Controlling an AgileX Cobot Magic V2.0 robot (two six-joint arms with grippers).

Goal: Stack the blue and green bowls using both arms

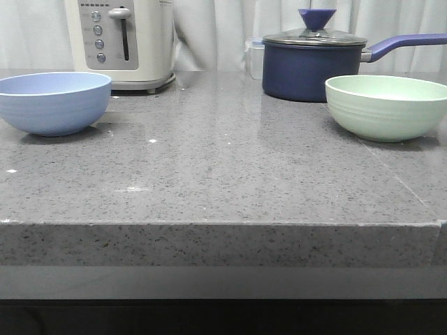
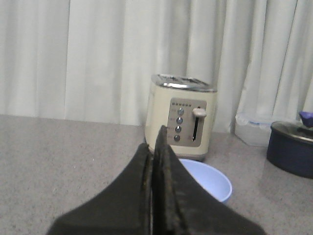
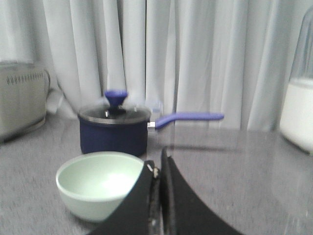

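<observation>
Two bowls sit upright and well apart on the grey speckled counter (image 1: 209, 174). Front view: the blue bowl (image 1: 52, 102) stands at the left side, just in front of a cream toaster (image 1: 126, 42); the green bowl (image 1: 386, 106) stands at the right side, just in front of a dark navy saucepan (image 1: 311, 70) with a glass lid and a blue handle pointing right. Neither arm shows in the front view.

Left wrist view: left end effector (image 2: 155, 161) closed, fingers pressed together, nothing between them. It hangs above the counter, apart from the blue bowl, whose rim shows just beyond the fingers, with the toaster behind it.

Right wrist view: right end effector (image 3: 159, 169) closed, only a thin seam between the fingers, nothing held. The green bowl lies just beside it; contact cannot be told. Saucepan behind the bowl; white curtain (image 3: 171, 58) at the back.
</observation>
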